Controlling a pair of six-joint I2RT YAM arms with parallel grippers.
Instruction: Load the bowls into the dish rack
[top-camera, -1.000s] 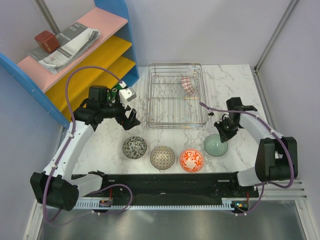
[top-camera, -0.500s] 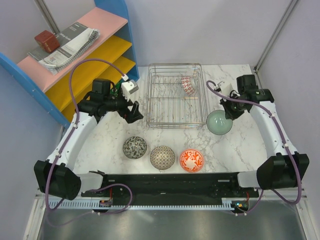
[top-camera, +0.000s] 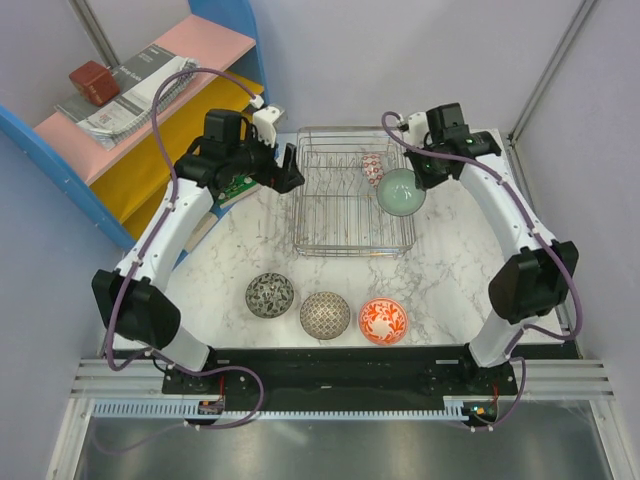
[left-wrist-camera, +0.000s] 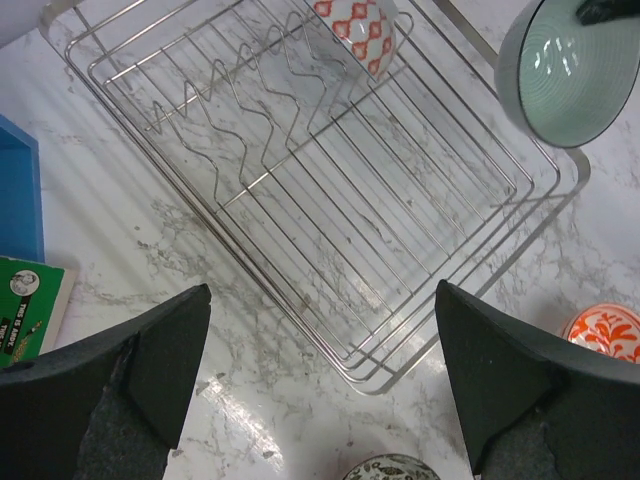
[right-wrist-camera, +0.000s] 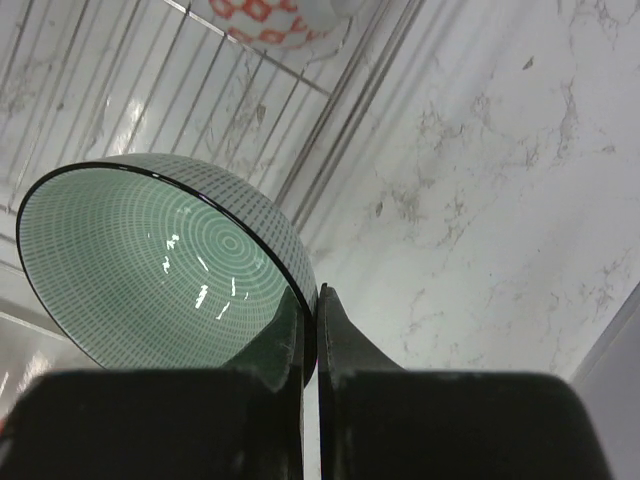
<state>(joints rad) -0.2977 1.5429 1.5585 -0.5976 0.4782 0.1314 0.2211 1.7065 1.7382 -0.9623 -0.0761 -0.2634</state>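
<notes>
The silver wire dish rack (top-camera: 352, 251) stands at the back middle of the table. A bowl with a white and red-orange patterned outside (top-camera: 372, 168) stands on edge inside it, at the back right. My right gripper (top-camera: 424, 172) is shut on the rim of the pale green bowl (top-camera: 402, 192) and holds it tilted in the air over the rack's right rim. The right wrist view shows the fingers pinching the bowl (right-wrist-camera: 150, 260). My left gripper (top-camera: 286, 168) is open and empty at the rack's back left corner. Dark grey (top-camera: 270, 295), beige-grey (top-camera: 325, 314) and red-orange floral (top-camera: 383, 321) bowls sit in a row near the front.
The blue-framed pink-and-yellow shelf (top-camera: 150, 110) stands at the back left, with papers and a red block on top. A green book (top-camera: 232, 188) lies by its foot under my left arm. Grey walls close in the table's right and back sides.
My right gripper lifted the pale green bowl from the front right of the table and carried it back to the rack's right rim. My left arm swung back to the rack's back left corner.
</notes>
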